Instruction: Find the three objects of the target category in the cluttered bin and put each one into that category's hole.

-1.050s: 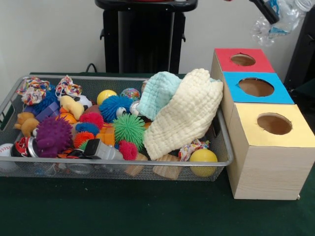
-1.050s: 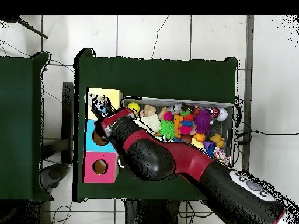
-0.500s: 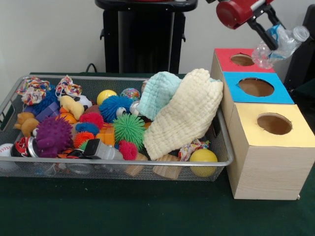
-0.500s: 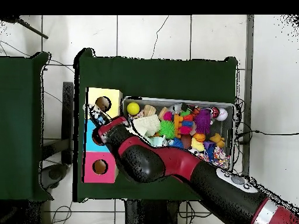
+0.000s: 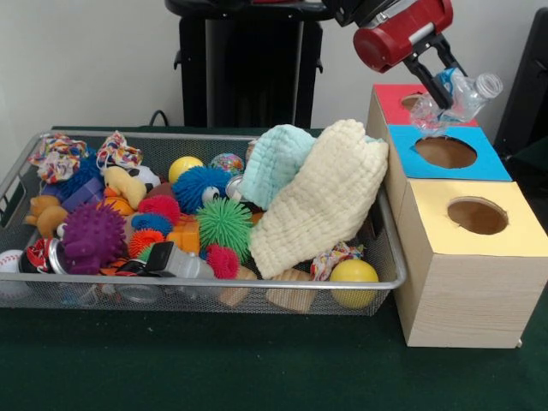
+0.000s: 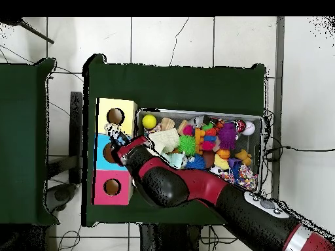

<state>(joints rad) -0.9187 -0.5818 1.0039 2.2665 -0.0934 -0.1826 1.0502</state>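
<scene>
My gripper point(image 5: 442, 84) is shut on a crumpled clear plastic bottle point(image 5: 460, 92) with a white cap. It hangs tilted just above the boxes, over the blue box point(image 5: 499, 168). The bottle hides part of the red box's hole point(image 5: 413, 103). The blue hole point(image 5: 445, 151) and the hole of the yellow box point(image 5: 477, 216) are uncovered. From overhead, the bottle point(image 6: 118, 136) sits at the blue box's point(image 6: 99, 155) edge nearest the yellow box point(image 6: 127, 107), and the gripper point(image 6: 124, 145) is partly under the arm.
The wire bin point(image 5: 214, 282) holds spiky balls, a yellow ball point(image 5: 354, 272), wooden blocks and soft toys. A cream cloth point(image 5: 330, 197) and a mint cloth point(image 5: 276, 163) are heaped at its box end. The red arm point(image 6: 196, 189) crosses the bin's near corner in the overhead view.
In the front view the gripper has come down and to the left with the bottle, from the top right corner to just above the blue box.
</scene>
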